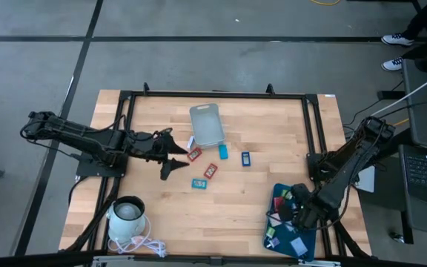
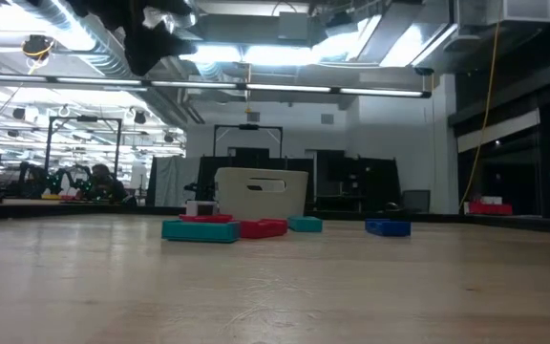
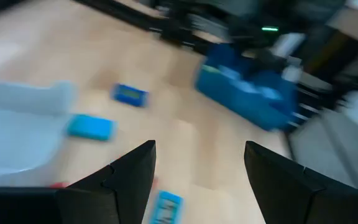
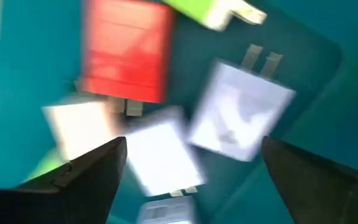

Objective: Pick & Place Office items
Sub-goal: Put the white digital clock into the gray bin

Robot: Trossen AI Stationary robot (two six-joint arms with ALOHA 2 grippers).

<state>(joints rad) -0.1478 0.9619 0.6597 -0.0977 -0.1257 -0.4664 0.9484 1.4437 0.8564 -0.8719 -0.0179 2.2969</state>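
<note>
The left gripper (image 1: pixel 175 157) is moving above the middle of the bench (image 1: pixel 161 215), jaws parted and empty, beside the translucent grey rectangular bin (image 1: pixel 207 124). Small office items are lying loose there: two flat red pieces (image 1: pixel 194 154) (image 1: pixel 210 170), a teal piece (image 1: pixel 199 183), a light blue block (image 1: pixel 223 152) and a blue block (image 1: pixel 246 158). A descent between such close pieces risks one being nudged away. At the near right corner, the right gripper (image 1: pixel 296 211) is moving with jaws wide and empty over the dark-teal flat tray (image 1: pixel 276 239), where a red block (image 4: pixel 128 53) and pale pieces (image 4: pixel 240 112) are crowded; a careless withdrawal risks these being disturbed. No writing is being made out.
</note>
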